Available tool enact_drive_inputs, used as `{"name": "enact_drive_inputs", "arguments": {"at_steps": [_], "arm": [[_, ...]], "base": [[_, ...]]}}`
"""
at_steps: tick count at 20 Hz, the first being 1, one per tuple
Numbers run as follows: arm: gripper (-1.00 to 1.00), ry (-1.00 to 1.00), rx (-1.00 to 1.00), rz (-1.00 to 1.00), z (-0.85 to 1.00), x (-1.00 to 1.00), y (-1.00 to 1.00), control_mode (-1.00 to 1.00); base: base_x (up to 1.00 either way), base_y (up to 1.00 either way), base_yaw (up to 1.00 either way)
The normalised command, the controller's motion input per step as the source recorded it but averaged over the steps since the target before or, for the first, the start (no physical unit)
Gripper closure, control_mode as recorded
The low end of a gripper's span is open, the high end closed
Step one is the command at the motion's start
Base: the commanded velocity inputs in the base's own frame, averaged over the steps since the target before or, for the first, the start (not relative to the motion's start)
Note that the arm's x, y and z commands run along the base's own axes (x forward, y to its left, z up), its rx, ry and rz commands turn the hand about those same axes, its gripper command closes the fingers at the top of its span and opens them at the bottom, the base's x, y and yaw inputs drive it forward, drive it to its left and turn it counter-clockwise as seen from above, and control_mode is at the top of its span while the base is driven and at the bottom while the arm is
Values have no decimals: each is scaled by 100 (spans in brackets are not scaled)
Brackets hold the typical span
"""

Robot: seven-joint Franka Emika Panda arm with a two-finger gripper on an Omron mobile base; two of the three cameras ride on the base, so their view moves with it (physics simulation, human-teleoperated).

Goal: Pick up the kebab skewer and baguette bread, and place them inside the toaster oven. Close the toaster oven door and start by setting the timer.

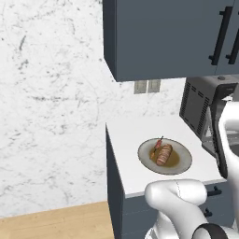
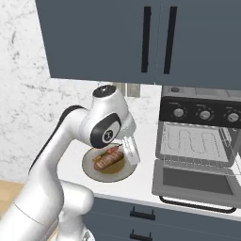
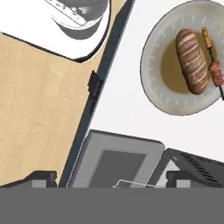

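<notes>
The robot's claw (image 3: 111,177) hangs with nothing in it, fingers apart. Below it lies the dark glass oven door (image 3: 117,162). Farther off, the stubby golden-brown bread (image 3: 192,61) touches the thin red-orange skewer (image 3: 213,65) on a round grey plate (image 3: 153,83).

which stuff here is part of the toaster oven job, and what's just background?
Job:
- kebab skewer, on the plate
- baguette bread, on the plate beside it
- toaster oven
- toaster oven door, folded down open
- timer, one of the front knobs

Background:
- plate
- wall cabinets
- wall outlets
</notes>
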Motion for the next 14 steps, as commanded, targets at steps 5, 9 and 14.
{"name": "enact_drive_inputs", "arguments": {"at_steps": [5,9,14], "arm": [[-100,15,-6,8,-22,5,90,-100],[-100,0,0,2,-18,12,77,-100],[-100,3,0,21,-39,20,78,-100]], "base": [[0,0,0],[0,0,0],[0,0,0]]}}
